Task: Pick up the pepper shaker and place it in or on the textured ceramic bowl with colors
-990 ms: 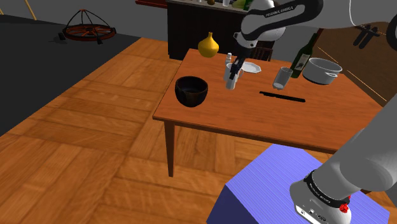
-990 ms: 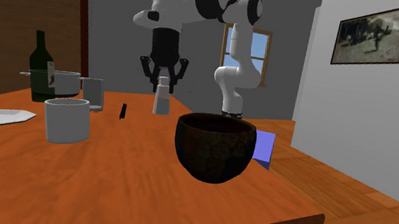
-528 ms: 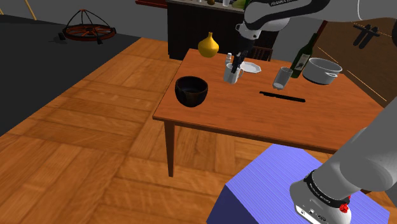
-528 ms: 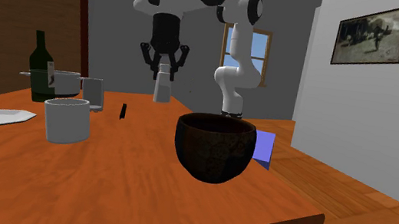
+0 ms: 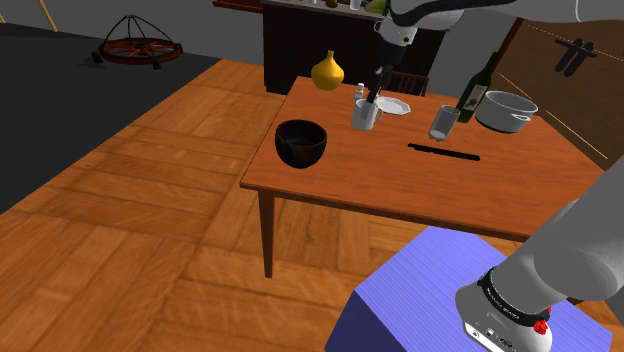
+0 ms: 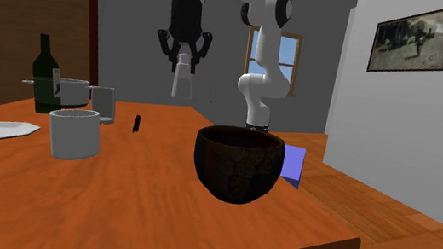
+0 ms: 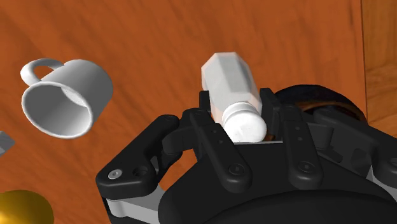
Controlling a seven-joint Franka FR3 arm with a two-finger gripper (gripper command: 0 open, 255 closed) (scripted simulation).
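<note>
Closed narrow, the black two-finger hand, around the small pale faceted pepper shaker with a rounded white cap, pinching it on either side just below that cap. Held upright in mid-air, well above the orange-brown wooden tabletop, body hanging down beneath the fingers. Probably light and stiff, with hard smooth sides, so likely slippery and apt to swing or slide in a hold this close to the top; likely breakable if dropped from this height. Better gripped across two flat facets than across edges, firmly but without crushing. Past the hand, down on the wood: a plain white handled mug, standing upright. Nearer the tabletop's edge, well apart from the shaker: the dark, rough-textured round bowl, upright and open-mouthed, seemingly wide enough to take the shaker. Best lowered in gently rather than let fall, to spare both.
</note>
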